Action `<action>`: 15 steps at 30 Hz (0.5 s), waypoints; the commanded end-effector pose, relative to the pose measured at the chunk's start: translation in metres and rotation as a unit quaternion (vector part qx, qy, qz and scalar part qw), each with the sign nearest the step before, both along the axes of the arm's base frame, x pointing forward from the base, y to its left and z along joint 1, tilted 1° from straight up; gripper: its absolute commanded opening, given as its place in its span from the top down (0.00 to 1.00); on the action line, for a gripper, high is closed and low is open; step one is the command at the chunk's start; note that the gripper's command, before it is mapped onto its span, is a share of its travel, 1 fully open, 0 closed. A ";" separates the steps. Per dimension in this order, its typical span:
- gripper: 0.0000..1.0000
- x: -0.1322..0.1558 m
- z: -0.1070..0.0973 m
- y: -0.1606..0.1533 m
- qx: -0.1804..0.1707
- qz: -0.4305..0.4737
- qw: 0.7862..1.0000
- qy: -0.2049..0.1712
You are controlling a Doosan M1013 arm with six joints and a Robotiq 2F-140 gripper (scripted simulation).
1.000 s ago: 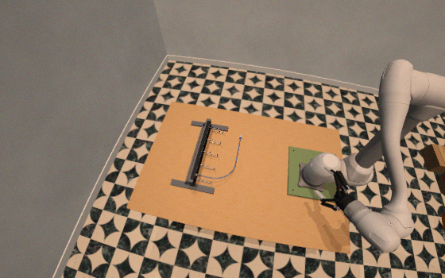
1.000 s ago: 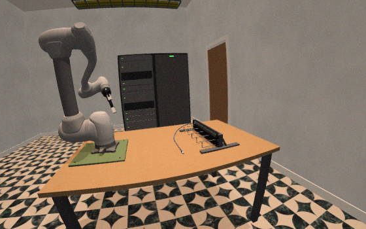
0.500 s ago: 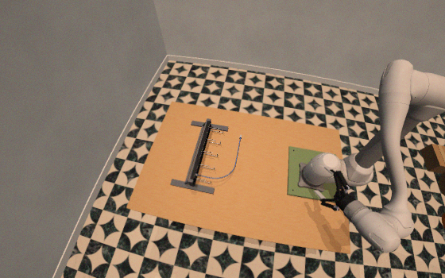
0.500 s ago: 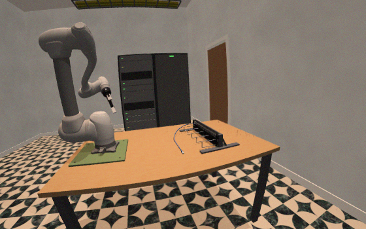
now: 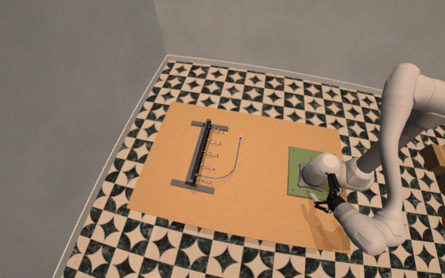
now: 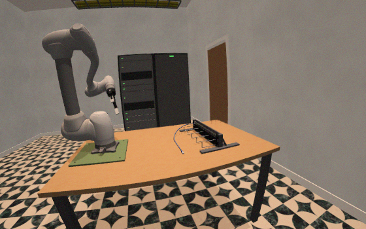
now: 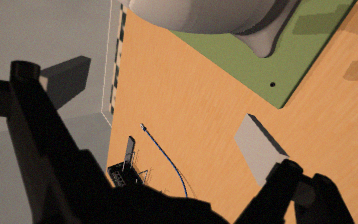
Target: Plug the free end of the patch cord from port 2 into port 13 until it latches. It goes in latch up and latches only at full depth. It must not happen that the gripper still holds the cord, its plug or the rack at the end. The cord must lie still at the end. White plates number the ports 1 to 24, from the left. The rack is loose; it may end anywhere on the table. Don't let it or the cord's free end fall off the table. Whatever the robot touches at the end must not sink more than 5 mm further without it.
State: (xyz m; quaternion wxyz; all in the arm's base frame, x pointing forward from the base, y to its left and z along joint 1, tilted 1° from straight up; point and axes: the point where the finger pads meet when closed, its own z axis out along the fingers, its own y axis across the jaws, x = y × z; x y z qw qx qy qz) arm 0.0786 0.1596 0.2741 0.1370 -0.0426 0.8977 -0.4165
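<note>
You stand in a grey-walled room with a checkered floor (image 6: 163,203) of dark green and cream star tiles. A rectangular wooden table (image 6: 149,170) on dark legs fills the middle. Behind it you see a black server cabinet (image 6: 172,88) with green lights, a brown door (image 6: 217,82), and a ceiling light (image 6: 125,3).
</note>
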 end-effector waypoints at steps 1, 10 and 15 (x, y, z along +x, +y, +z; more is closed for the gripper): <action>0.00 0.016 -0.015 0.011 0.022 -0.047 0.998 0.019; 0.00 0.065 -0.046 0.031 0.081 -0.152 0.984 0.044; 0.00 0.084 -0.055 0.035 0.101 -0.185 0.976 0.049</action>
